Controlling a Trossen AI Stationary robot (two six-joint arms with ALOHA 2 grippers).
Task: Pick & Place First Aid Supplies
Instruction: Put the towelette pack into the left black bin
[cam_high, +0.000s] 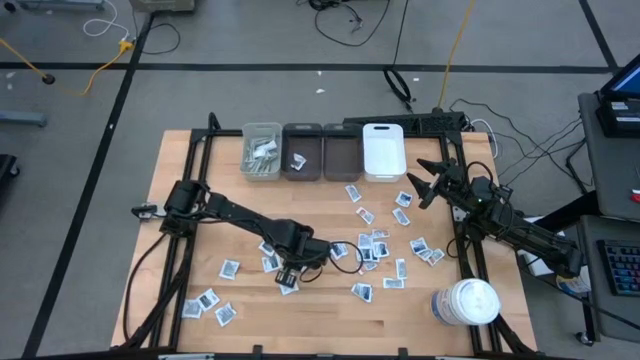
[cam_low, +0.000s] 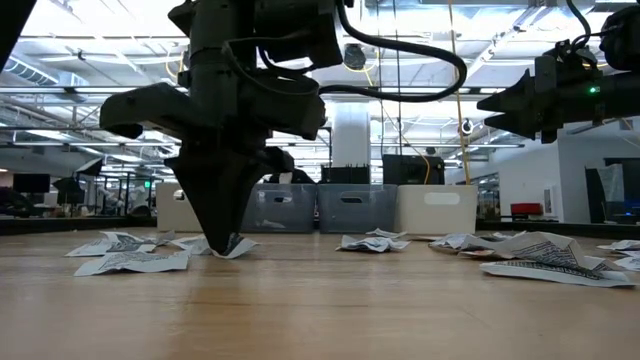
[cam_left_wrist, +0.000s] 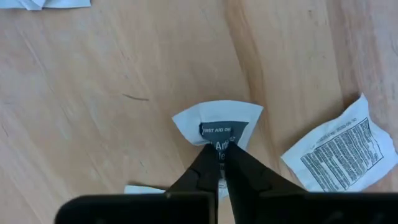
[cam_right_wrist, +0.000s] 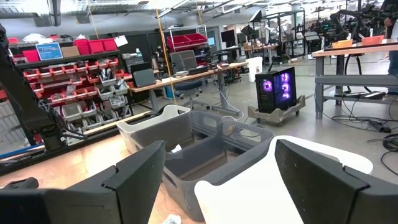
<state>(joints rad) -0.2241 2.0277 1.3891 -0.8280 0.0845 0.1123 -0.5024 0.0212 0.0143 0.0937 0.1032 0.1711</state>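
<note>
With the left gripper (cam_left_wrist: 221, 163) pinched tight on the middle of one sachet (cam_left_wrist: 219, 124), its fingers (cam_left_wrist: 205, 174) meet tip to tip and the packet buckles upward around them, flat wings still touching the surface (cam_left_wrist: 112, 74). Grip looks thin, just a fold across the middle, so I'd lift straight up and slow, check it comes clear of the neighbouring sachet (cam_left_wrist: 339, 152) just beside it, then swing toward the bins (cam_high: 262, 150) at the far edge. No twisting on the way; a pinch this shallow could slip. The left gripper sits mid-surface in the high view (cam_high: 290, 268), among the scattered first aid supplies (cam_high: 385, 245), which spread mostly across the middle and right. The right gripper (cam_high: 425, 180) hangs above the surface near the white bin (cam_high: 383, 150), fingers spread wide and holding nothing. A lidded white jar (cam_high: 468, 302) stands at the near right corner, well out of the path.
</note>
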